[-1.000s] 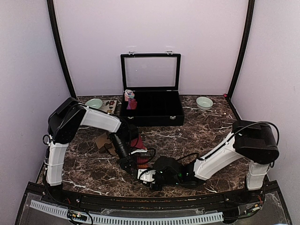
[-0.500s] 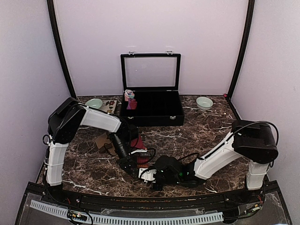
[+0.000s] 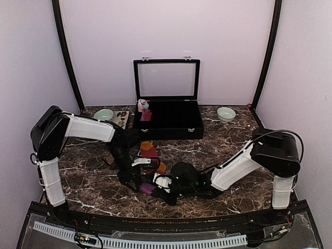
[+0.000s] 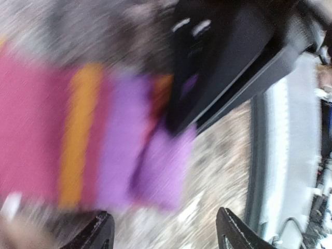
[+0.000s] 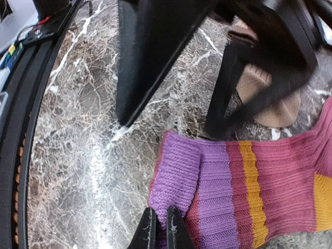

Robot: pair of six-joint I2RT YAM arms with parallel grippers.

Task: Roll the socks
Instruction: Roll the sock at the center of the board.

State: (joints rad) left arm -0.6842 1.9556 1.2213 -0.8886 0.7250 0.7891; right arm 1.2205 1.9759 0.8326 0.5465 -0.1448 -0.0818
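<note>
The red-maroon sock (image 3: 149,153) lies stretched out on the marble, its orange band and purple cuff (image 5: 207,192) toward the near edge. My right gripper (image 5: 161,226) is shut on the edge of the purple cuff (image 3: 147,188); in the top view it (image 3: 155,184) reaches in low from the right. My left gripper (image 4: 165,233) stands open just short of the cuff (image 4: 155,171), with nothing between its fingers; this view is blurred. In the top view it (image 3: 136,180) is left of the cuff. The tan-brown socks (image 5: 272,101) lie to the left of the red one, partly behind the left arm (image 3: 110,155).
A black case (image 3: 167,130) with its lid up stands at the back, a pink and light-blue bundle (image 3: 143,107) in its left corner. Pale green bowls sit at back left (image 3: 104,114) and back right (image 3: 225,113). The black front rail (image 5: 21,129) runs close by.
My left gripper has opened and its arm has swung out to the left. The right gripper has shut on the purple cuff, and the red sock now lies stretched out longer.
</note>
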